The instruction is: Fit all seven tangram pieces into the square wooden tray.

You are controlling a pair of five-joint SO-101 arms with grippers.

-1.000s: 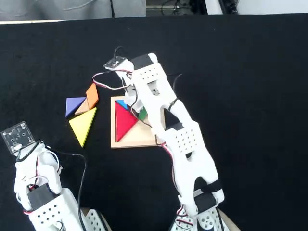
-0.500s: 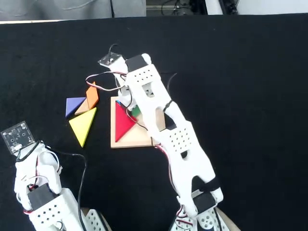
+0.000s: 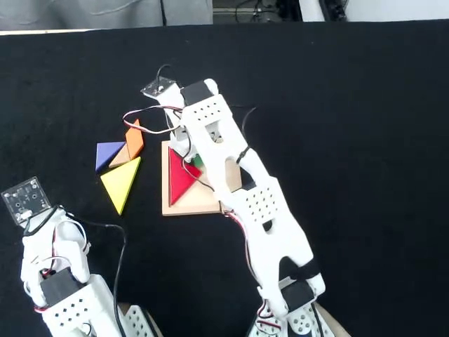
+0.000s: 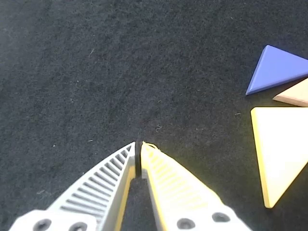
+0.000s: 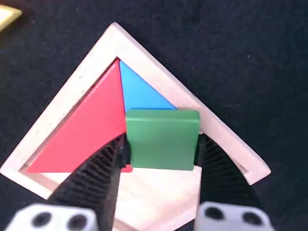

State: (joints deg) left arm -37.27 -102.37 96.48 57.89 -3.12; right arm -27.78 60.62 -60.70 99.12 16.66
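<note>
The square wooden tray (image 3: pixel 179 208) (image 5: pixel 91 57) lies mid-table and holds a large red triangle (image 3: pixel 181 179) (image 5: pixel 82 132) and a blue triangle (image 5: pixel 139 89). My right gripper (image 5: pixel 161 147) is part open around a green square (image 5: pixel 162 139) (image 3: pixel 198 162) on the tray next to the blue triangle. Left of the tray lie a yellow triangle (image 3: pixel 121 182) (image 4: pixel 279 149), a purple triangle (image 3: pixel 106 152) (image 4: pixel 276 70), a tan piece (image 3: pixel 122 156) (image 4: pixel 294 95) and an orange piece (image 3: pixel 135 139). My left gripper (image 4: pixel 139 144) is shut and empty over bare cloth near the table's front left.
The table is covered in black cloth (image 3: pixel 365 126). The right arm (image 3: pixel 245 196) stretches over the tray's right half and hides it in the high view. Open cloth lies to the right and behind the tray.
The right arm has shifted a little to the left and away over the tray. The left arm has kept still.
</note>
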